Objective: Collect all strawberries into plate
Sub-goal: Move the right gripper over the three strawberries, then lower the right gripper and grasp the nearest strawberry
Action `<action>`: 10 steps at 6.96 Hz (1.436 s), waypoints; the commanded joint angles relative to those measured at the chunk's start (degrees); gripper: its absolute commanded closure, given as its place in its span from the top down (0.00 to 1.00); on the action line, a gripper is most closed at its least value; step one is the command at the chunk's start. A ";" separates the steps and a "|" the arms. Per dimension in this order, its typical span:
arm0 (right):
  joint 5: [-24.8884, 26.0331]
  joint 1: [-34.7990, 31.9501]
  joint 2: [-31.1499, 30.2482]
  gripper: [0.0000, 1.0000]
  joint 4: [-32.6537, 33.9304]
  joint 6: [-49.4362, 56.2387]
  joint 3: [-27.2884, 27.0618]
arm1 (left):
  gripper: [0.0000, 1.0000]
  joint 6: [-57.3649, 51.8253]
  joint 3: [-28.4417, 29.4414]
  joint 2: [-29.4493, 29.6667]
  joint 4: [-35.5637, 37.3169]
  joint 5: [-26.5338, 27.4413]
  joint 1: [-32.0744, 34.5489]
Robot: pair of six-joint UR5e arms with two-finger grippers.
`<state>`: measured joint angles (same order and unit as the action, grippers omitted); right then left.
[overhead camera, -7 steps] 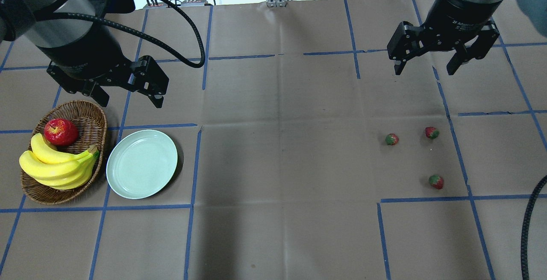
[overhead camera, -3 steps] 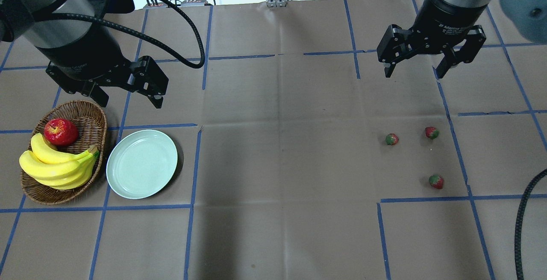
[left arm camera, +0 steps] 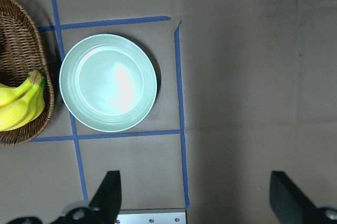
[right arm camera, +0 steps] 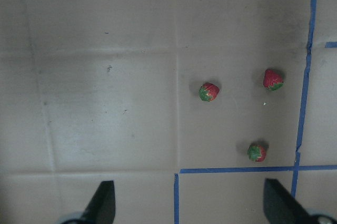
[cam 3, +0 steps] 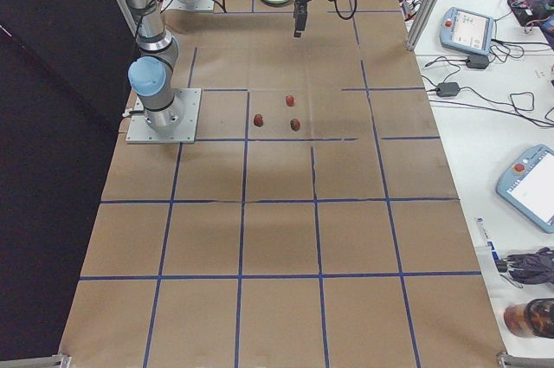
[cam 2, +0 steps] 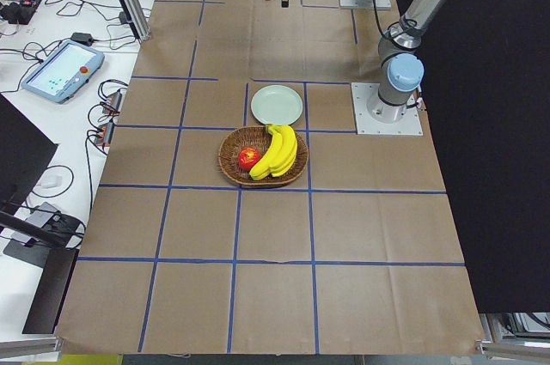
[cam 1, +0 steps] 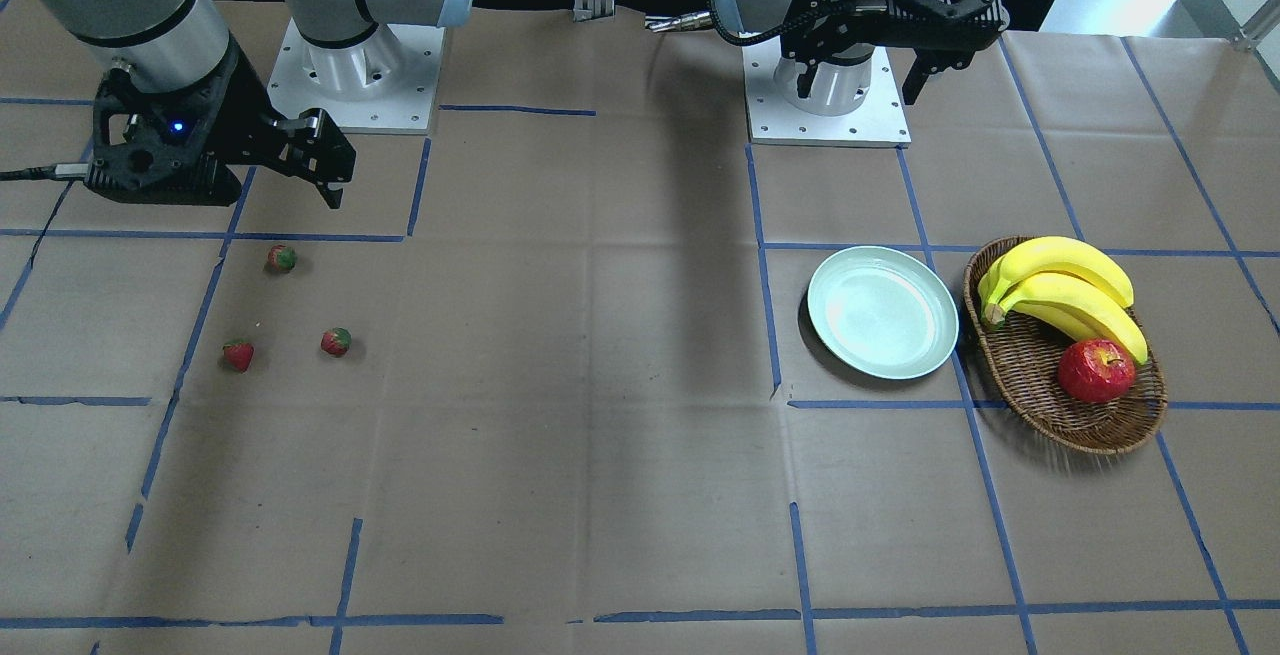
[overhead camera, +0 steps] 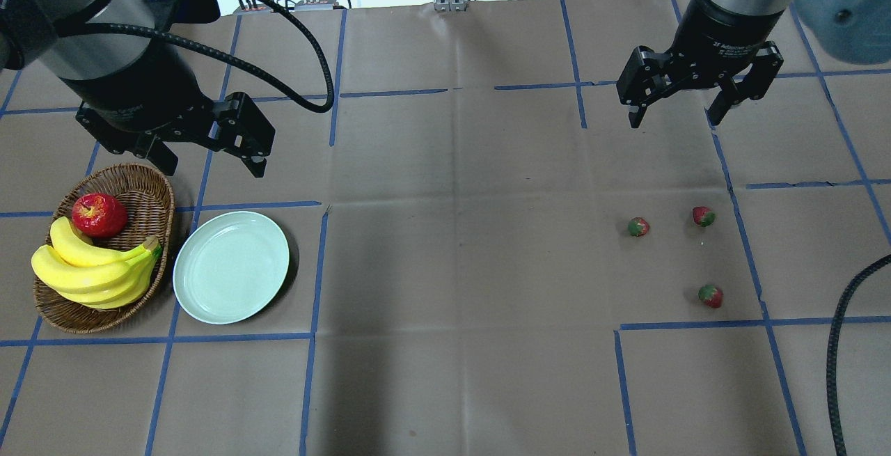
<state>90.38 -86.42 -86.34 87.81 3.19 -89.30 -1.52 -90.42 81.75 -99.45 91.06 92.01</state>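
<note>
Sliding a little toward the plate's side since a second ago, the right pincer point(overhead camera: 674, 122) has also turned slightly at the wrist. The left pincer point(overhead camera: 214, 167), the fruit and the plate point(overhead camera: 231, 266) lie as they did.

The right pincer hangs clear of the desk point(overhead camera: 452, 233), far off to the plate's right, with its jaws spread wide and nothing between them. Its wrist view looks straight down on the three strawberries point(overhead camera: 638, 226) point(overhead camera: 703, 216) point(overhead camera: 711, 296), with both fingertips at the bottom edge and well short of them. The left pincer is likewise spread wide and holds nothing. It hangs high over the desk near the plate, and its wrist view shows the whole plate below and ahead of its fingertips.

All three strawberries lie on the bare desk, well apart from the plate and far to its right. Two sit abreast about level with the plate's far rim. The third is nearer the robot, about level with the plate's near half. They do not touch one another, and none is on the plate.

The plate lies flat, its glossy bowl bare, inside a square of blue tape point(overhead camera: 317, 268). Just beside it, on its left, stands a wicker basket point(overhead camera: 150, 191). The basket holds an apple point(overhead camera: 99, 214) at its far end and a bunch of bananas point(overhead camera: 94, 271) across its near half.
</note>
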 commanded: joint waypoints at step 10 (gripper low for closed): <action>1.73 3.18 13.30 0.96 34.71 -1.43 -26.19 | 1.00 0.03 -1.16 -0.54 0.05 0.00 0.01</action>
<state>92.18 -83.17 -74.10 122.35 1.94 -115.46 -1.37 -91.39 81.31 -99.44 91.02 92.02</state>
